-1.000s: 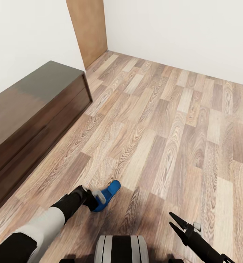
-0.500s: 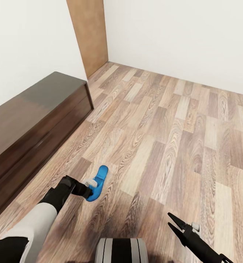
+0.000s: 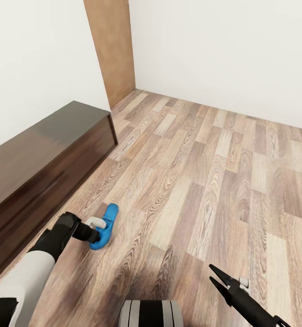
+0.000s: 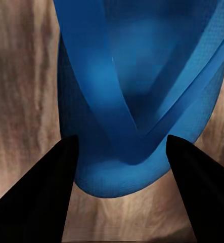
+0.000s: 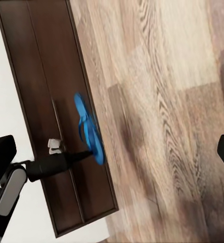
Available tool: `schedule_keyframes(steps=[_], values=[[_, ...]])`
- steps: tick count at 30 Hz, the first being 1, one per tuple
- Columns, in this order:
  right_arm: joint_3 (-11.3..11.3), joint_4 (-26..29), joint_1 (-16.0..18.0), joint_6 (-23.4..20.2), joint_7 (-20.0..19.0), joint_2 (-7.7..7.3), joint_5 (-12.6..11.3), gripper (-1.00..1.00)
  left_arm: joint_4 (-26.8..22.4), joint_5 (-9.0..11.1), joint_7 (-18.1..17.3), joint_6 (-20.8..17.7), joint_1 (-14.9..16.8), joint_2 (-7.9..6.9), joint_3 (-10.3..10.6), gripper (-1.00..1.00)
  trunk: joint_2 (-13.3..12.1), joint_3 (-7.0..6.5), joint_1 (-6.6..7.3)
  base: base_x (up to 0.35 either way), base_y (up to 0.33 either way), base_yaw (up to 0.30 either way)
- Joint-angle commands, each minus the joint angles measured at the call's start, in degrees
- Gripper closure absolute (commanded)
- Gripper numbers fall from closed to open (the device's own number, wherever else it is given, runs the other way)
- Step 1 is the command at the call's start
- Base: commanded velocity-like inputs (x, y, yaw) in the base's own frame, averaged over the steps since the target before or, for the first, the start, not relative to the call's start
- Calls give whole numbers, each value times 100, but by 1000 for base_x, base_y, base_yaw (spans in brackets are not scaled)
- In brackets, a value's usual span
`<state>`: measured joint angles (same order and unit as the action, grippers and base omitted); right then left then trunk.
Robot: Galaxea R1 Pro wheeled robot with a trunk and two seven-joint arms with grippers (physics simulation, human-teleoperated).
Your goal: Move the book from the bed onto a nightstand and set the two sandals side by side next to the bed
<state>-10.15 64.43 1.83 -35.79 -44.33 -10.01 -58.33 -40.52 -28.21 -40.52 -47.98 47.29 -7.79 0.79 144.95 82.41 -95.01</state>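
The left gripper [image 3: 96,230] was closed on one bright-blue sandal [image 3: 104,225], its dark fingers [image 4: 38,195] clamped on either side of the sole near one rounded end – the left wrist view showed the blue toe straps meeting in a V between them, with wood grain behind. In the head view the sandal hung at the end of the left arm low over the wood-plank floor [image 3: 205,181], near the front face of a long, low, dark-brown bench [image 3: 42,159] that ran along the white wall [image 3: 37,59] on the robot's left. Whether the sandal was touching the planks or held just clear of them could not be told from that view; the right wrist view showed it edge-on [image 5: 89,129], pinched at the tip of the left gripper [image 5: 86,152] and seen against the bench's dark front face (a small white part sat beside the fingers). The right gripper [image 3: 216,278] was low at the robot's right, over bare floor and well apart from the sandal – its two pointed black fingers [image 3: 219,272] stood apart and held nothing. A light-brown wooden panel [image 3: 110,45] stood in the far corner past the end of the bench, where the two white walls met.
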Motion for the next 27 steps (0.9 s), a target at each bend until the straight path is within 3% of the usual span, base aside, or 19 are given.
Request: schedule_keyframes(steps=[1, 6, 11, 18, 27], values=[[-6, 0, 2, -38, 0, 0, -30, -100, -8, -25, -48, -22, -3, -40, 9, 100, 0, -19, 3, 0, 0, 0], [-51, -2, 2, -24, -11, 5, -41, -100, -29, 105, -66, -13, -78, -170, 9, 100, -7, -130, 16, 0, 0, 0], [-77, -172, 2, -35, -32, 15, -65, -100, -48, 465, -54, -5, -162, -197, 9, 100, -14, -241, 29, 0, 0, 0], [-72, -305, 2, -41, -44, 2, -75, -100, -130, 527, -45, -66, -182, -197, 25, 100, -23, -396, 47, 0, 0, 0], [-9, -325, 2, -25, -31, 1, -64, -100, -183, 448, -21, -138, -185, -187, 83, 100, -35, -595, 70, 0, 0, 0]])
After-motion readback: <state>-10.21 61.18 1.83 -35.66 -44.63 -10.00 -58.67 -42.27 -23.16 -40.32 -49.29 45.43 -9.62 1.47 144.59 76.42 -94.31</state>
